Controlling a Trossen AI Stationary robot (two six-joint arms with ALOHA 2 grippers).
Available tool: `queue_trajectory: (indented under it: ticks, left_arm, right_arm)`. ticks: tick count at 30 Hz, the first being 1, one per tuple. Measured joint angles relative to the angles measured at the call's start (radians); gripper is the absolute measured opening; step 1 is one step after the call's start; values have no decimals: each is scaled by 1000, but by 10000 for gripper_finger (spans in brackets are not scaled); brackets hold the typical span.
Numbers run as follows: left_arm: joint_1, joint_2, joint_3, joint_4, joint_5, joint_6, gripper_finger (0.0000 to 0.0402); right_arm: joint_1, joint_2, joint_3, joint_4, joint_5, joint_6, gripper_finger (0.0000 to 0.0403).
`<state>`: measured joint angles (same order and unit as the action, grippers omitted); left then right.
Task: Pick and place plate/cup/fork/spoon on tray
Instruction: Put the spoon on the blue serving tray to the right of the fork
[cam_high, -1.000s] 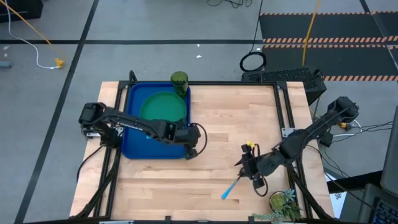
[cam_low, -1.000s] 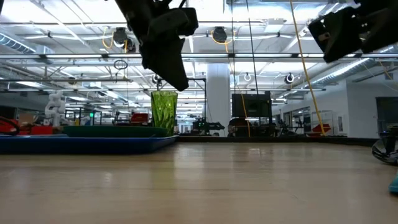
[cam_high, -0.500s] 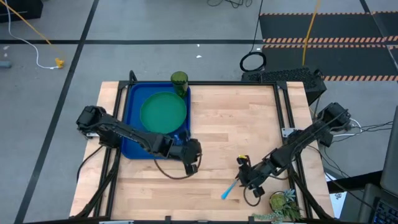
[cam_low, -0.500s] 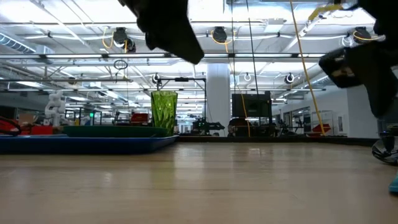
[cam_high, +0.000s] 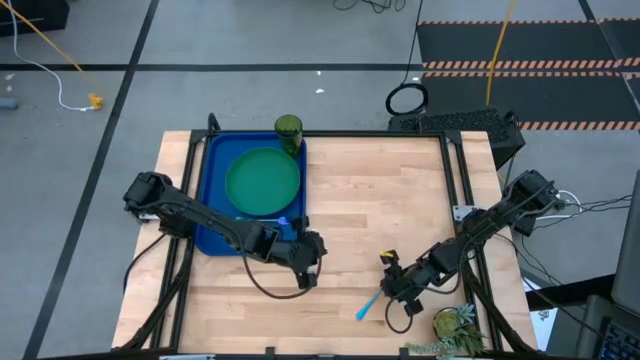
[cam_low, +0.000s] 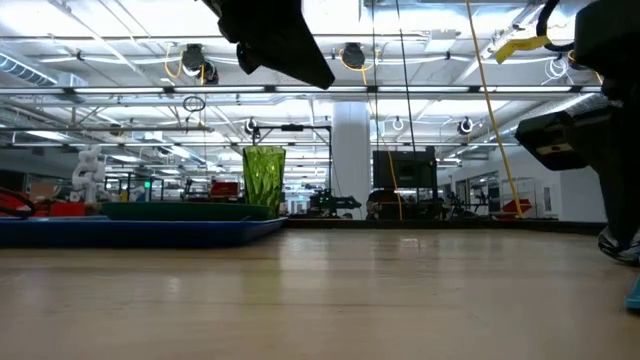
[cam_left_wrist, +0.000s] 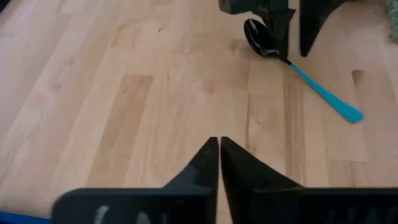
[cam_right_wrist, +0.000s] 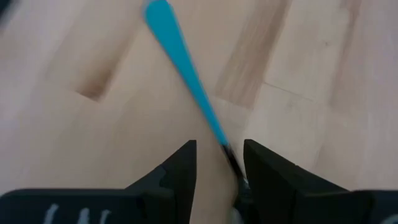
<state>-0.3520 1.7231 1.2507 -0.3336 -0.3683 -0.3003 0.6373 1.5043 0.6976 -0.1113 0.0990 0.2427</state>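
Right gripper (cam_right_wrist: 219, 163) low over the spoon (cam_right_wrist: 186, 81), fingers slightly apart on either side of its neck, not clamped; spoon flat on the bare table (cam_high: 380, 200), well apart from the tray (cam_high: 213, 160), dark bowl (cam_left_wrist: 260, 38) under the gripper and blue handle pointing away. Left gripper (cam_left_wrist: 219, 163) with fingers pressed together, holding nothing, above bare wood just off the tray's near right corner. Plate (cam_high: 263, 181) flat in the tray, cup (cam_high: 289, 129) upright at its far right corner.

bare table (cam_high: 370, 200) mid-span (right gripper (cam_high: 398, 287) crowds spoon (cam_left_wrist: 292, 65))
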Motion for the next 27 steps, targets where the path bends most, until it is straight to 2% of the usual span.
queue_trajectory:
  ticks: [3, 9, 14, 18, 27]
  left_arm:
    - [0, 7, 0, 2, 1, 3, 6]
    - [1, 7, 0, 39, 1, 13, 30]
    - [1, 7, 0, 55, 2, 30, 30]
    - [2, 7, 0, 55, 2, 31, 32]
    - [2, 7, 0, 55, 2, 33, 33]
  right_arm:
    - [0, 0, -16, 0, 12, 0, 123]
    - [-1, 0, -45, 27, 36, -7, 123]
    - [-1, 0, -50, 33, 35, -22, 118]
    - [-2, 0, -50, 33, 35, -27, 96]
    - [-18, -1, -50, 34, 29, -41, 19]
